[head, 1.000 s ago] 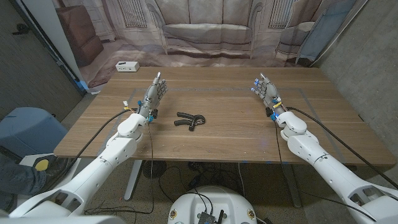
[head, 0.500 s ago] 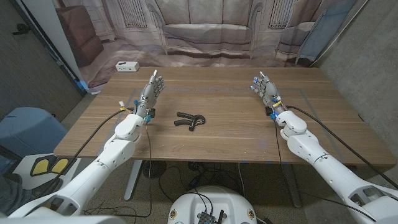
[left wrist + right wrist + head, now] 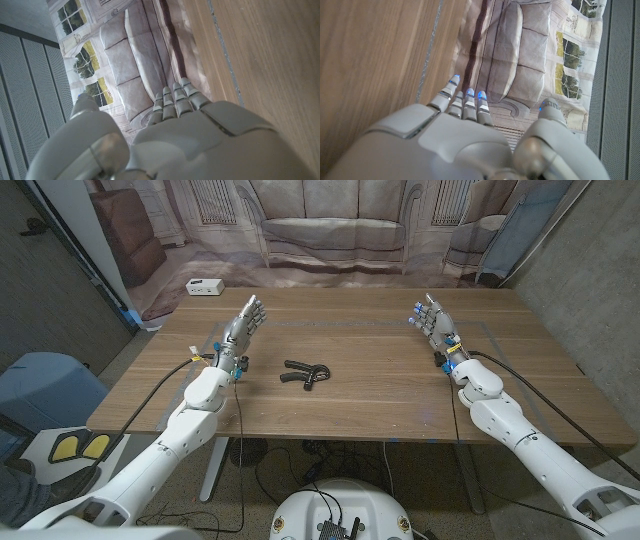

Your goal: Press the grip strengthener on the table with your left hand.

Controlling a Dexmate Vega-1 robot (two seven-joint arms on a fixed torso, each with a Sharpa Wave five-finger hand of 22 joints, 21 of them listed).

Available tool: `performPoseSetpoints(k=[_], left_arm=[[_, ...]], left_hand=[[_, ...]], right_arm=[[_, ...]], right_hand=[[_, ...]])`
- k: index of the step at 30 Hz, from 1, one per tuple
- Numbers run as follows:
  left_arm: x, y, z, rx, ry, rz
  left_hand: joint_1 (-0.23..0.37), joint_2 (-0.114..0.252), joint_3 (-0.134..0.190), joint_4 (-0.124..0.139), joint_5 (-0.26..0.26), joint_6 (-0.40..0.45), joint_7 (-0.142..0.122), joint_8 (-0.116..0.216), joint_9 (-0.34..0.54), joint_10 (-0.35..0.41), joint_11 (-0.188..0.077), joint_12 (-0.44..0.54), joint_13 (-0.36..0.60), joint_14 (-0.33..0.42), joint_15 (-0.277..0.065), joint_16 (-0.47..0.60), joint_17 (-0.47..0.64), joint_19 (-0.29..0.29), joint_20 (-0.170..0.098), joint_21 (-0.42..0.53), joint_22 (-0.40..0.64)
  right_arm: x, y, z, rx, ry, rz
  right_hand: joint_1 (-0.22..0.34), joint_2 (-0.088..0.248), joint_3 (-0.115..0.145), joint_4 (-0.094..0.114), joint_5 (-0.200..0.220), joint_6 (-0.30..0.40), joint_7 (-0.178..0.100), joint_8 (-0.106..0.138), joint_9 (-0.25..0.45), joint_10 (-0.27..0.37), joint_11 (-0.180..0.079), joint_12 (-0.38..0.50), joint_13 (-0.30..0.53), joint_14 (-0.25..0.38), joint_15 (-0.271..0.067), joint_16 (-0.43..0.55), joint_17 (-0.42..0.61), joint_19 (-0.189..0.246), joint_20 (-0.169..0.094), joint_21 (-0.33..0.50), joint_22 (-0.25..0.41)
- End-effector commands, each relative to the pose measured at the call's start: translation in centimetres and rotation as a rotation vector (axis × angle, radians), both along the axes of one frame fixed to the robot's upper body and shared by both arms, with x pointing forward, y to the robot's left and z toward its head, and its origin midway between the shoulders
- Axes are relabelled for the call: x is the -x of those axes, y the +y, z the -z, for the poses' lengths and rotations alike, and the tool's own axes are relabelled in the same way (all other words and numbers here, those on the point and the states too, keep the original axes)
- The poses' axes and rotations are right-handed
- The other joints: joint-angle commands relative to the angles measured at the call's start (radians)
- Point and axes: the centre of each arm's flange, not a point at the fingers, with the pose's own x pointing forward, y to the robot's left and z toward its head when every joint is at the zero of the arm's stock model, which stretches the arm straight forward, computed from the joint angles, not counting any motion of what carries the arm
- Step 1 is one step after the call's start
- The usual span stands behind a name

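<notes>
head view: my left hand (image 3: 245, 320) stands over the left side of the wooden table (image 3: 380, 395), fingers straight and a little apart, holding nothing. the black grip strengthener (image 3: 305, 373) lies flat near the table's middle, apart from that hand, toward the near edge. my right hand (image 3: 432, 322) is up on the far right, fingers apart, empty. a small white box (image 3: 204, 286) sits on the table at the far left corner (any marking on it is too small to read).

left wrist view: palm side of my left hand (image 3: 200, 135), fingers (image 3: 175, 100) extended close together over bare wood, sofa backdrop (image 3: 125, 65) beyond.

right wrist view: my right hand (image 3: 445, 145), fingertips (image 3: 468, 93) glowing blue, nothing held.

risk, as i judge it: the strengthener lies loose, so an off-centre press could skid or flip it instead of closing its handles. no brand or writing is legible anywhere.
</notes>
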Motion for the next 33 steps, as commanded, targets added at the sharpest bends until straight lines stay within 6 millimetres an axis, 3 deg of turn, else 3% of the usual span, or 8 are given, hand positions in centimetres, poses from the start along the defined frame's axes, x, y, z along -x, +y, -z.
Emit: performPoseSetpoints(k=[1,13,24,33], left_arm=[[2.2,-0.7,-0.4,-0.063,-0.047,-0.112],[3.9,-1.1,-1.2,-0.277,-0.026,-0.242],[4.6,1.0,-2.7,-0.361,-0.058,-0.244],[4.2,1.8,-2.5,-0.402,-0.112,-0.21]], left_hand=[[0.02,0.005,0.006,-0.015,-0.002,0.018,0.002,0.007,0.002,0.013,0.0,0.006,0.005,0.013,-0.002,0.007,0.003,0.016,0.001,0.007,0.003],[0.057,0.018,0.024,-0.035,-0.007,0.023,0.0,0.003,0.003,0.011,-0.002,-0.001,0.005,0.003,-0.005,-0.006,0.002,0.005,0.004,-0.004,0.003],[0.075,0.017,0.03,-0.047,-0.011,0.03,0.002,0.001,0.003,0.019,-0.008,-0.001,0.005,0.011,-0.008,-0.008,0.002,0.012,0.003,-0.005,0.003],[0.094,0.004,0.032,-0.061,-0.016,0.047,-0.001,0.002,0.004,0.039,-0.011,0.002,0.006,0.033,-0.016,-0.006,0.001,0.036,-0.004,-0.001,0.002]], right_arm=[[0.4,-2.0,0.0,0.001,0.004,-0.03],[-0.2,-4.1,-0.7,0.018,-0.008,-0.041],[0.6,-1.8,-0.9,-0.03,-0.033,-0.011],[1.7,-0.8,-0.5,-0.032,-0.034,0.022]], right_hand=[[0.009,0.001,0.003,-0.001,0.006,0.007,0.004,0.007,0.002,0.012,0.003,0.007,0.001,0.0,0.005,0.006,0.001,0.011,0.0,0.008,0.002],[0.01,0.002,0.002,-0.001,0.006,0.008,0.005,0.007,0.003,0.012,0.002,0.007,0.001,-0.001,0.005,0.006,0.001,0.011,-0.001,0.008,0.002],[0.01,0.003,0.001,-0.001,0.006,0.008,0.005,0.007,0.003,0.013,0.003,0.007,0.001,-0.001,0.005,0.006,0.001,0.011,-0.001,0.008,0.002],[0.009,0.002,0.0,-0.001,0.006,0.009,0.006,0.007,0.003,0.014,0.004,0.007,0.001,0.0,0.005,0.006,0.001,0.012,-0.001,0.008,0.002]])
